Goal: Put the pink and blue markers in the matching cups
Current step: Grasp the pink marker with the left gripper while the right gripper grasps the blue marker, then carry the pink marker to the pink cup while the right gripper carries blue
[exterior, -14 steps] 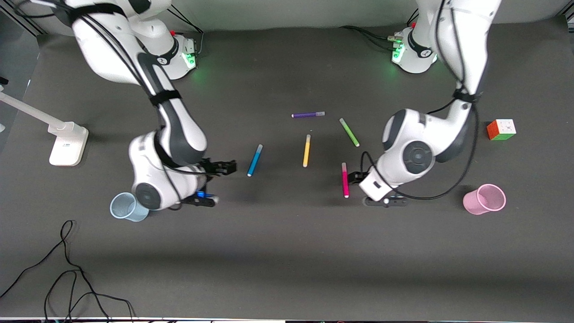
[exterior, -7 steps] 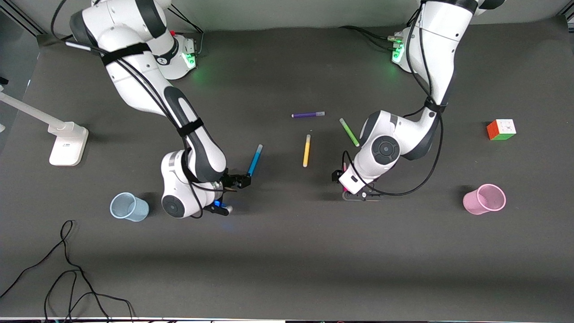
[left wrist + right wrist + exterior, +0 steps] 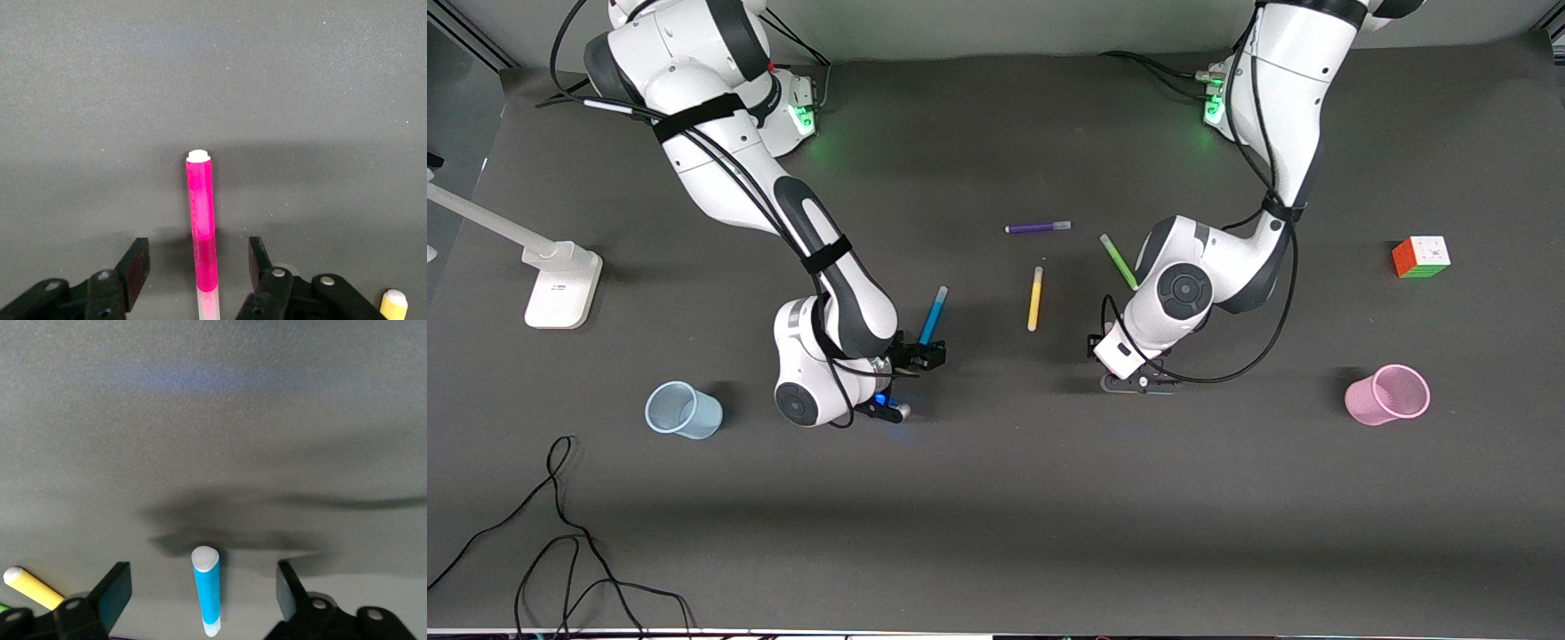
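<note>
The blue marker (image 3: pixel 935 313) lies on the dark table; its end nearer the front camera is under my right gripper (image 3: pixel 923 356). In the right wrist view the blue marker (image 3: pixel 207 590) lies between the open fingers (image 3: pixel 117 587), untouched. The pink marker is hidden under my left gripper (image 3: pixel 1104 348) in the front view. In the left wrist view the pink marker (image 3: pixel 202 220) lies flat between the open fingers (image 3: pixel 137 267), apart from both. The pale blue cup (image 3: pixel 683 410) stands toward the right arm's end. The pink cup (image 3: pixel 1387 394) stands toward the left arm's end.
A yellow marker (image 3: pixel 1035 299), a purple marker (image 3: pixel 1038 228) and a green marker (image 3: pixel 1120 261) lie between the two hands, farther from the front camera. A colour cube (image 3: pixel 1421 256) sits above the pink cup. A white stand (image 3: pixel 560 284) and black cables (image 3: pixel 560 533) are near the blue cup.
The right gripper has moved from beside the blue cup to the blue marker's near end. The left gripper has moved over the pink marker and now straddles it. Both stay open.
</note>
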`<state>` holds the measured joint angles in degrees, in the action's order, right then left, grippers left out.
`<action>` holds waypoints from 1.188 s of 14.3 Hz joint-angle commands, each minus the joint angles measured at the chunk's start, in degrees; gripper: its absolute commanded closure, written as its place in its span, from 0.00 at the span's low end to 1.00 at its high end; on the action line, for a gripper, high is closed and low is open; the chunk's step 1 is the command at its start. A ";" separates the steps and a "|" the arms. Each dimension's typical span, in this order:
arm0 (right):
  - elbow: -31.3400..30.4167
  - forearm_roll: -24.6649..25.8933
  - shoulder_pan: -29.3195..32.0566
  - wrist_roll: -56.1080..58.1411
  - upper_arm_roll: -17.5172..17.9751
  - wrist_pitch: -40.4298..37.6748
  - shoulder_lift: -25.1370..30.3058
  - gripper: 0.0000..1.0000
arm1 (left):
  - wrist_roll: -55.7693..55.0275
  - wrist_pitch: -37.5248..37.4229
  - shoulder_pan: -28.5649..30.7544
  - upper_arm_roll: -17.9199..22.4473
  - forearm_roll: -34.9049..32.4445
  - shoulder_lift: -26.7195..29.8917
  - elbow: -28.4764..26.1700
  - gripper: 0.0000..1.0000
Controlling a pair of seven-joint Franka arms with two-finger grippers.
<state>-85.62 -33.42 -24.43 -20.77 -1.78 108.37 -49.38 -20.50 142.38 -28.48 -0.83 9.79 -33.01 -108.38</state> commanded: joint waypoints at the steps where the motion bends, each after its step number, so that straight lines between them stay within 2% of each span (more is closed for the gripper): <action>1: 0.46 -1.39 -0.26 -1.11 -0.16 0.61 -0.54 0.26 | -0.51 2.02 -1.58 0.92 -0.12 -0.47 -1.04 0.31; 5: 0.63 -2.27 -0.26 -1.02 -0.16 0.79 -1.15 0.65 | -0.60 3.33 -1.76 0.92 -0.12 -1.09 -1.13 0.32; 6: 0.63 -2.35 -0.26 -1.11 -0.16 1.31 -1.42 0.73 | -0.51 4.56 -2.02 0.92 -0.12 -1.18 -1.83 0.38; 8: 0.72 -2.36 -0.18 -1.11 -0.16 1.40 -1.51 0.87 | -0.25 6.32 -2.11 0.92 -0.12 -1.71 -2.36 0.41; 9: 0.72 -2.36 -0.18 -1.20 -0.16 1.32 -1.42 0.94 | -0.07 6.33 -2.11 0.92 -0.12 -1.80 -2.45 0.50; 10: 0.72 -2.36 -0.18 -1.29 -0.16 1.05 -1.07 0.99 | 0.28 6.33 -2.11 0.92 -0.12 -1.71 -2.45 0.65; 12: 1.16 -2.27 0.00 -2.60 -0.25 0.00 -0.28 1.00 | 0.28 6.33 -2.11 0.92 -0.47 -1.62 -2.45 1.00; 14: 1.33 -1.05 -0.18 -5.40 -0.51 -1.93 2.35 1.00 | 0.28 6.06 -1.76 0.92 -2.66 -1.27 -2.45 1.00; 17: 3.53 6.32 0.52 -5.77 -1.12 -7.29 5.77 1.00 | -0.16 2.31 -0.97 1.45 -2.85 1.97 -2.36 1.00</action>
<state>-82.66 -31.26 -24.19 -24.67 -2.26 104.41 -46.96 -20.25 147.34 -29.57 -0.19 7.93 -34.44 -109.71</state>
